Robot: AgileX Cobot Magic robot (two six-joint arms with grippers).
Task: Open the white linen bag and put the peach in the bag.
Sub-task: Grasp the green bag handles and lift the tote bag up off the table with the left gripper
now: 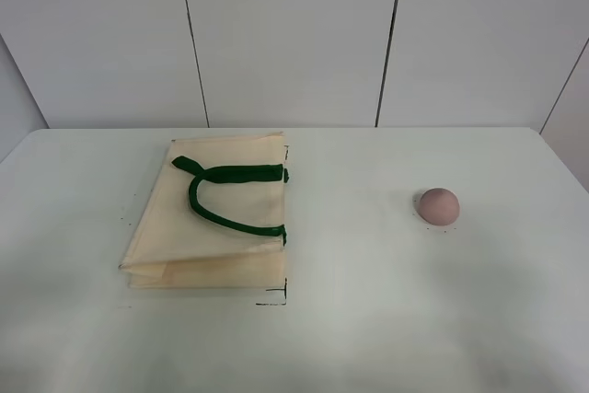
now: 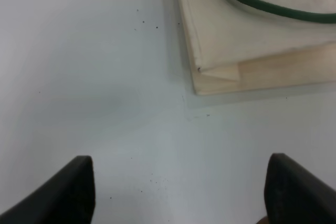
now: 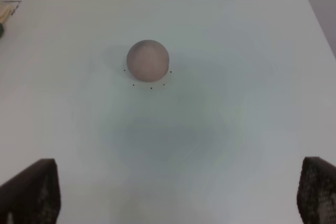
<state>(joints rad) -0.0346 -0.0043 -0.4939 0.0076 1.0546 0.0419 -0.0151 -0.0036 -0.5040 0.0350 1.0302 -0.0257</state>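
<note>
The white linen bag [image 1: 207, 218] lies flat and folded on the table, left of the middle, its dark green handles [image 1: 225, 192] on top. Its near corner shows in the left wrist view [image 2: 247, 40]. The peach [image 1: 438, 205] sits on the table at the right, well apart from the bag; it also shows in the right wrist view [image 3: 148, 59]. Neither arm shows in the exterior high view. My left gripper [image 2: 178, 190] is open and empty, short of the bag's corner. My right gripper [image 3: 178, 192] is open and empty, short of the peach.
The white table [image 1: 368, 319] bears small black corner marks [image 1: 278, 299] beside the bag and dots around the peach. A panelled white wall [image 1: 294, 34] stands behind the table's far edge.
</note>
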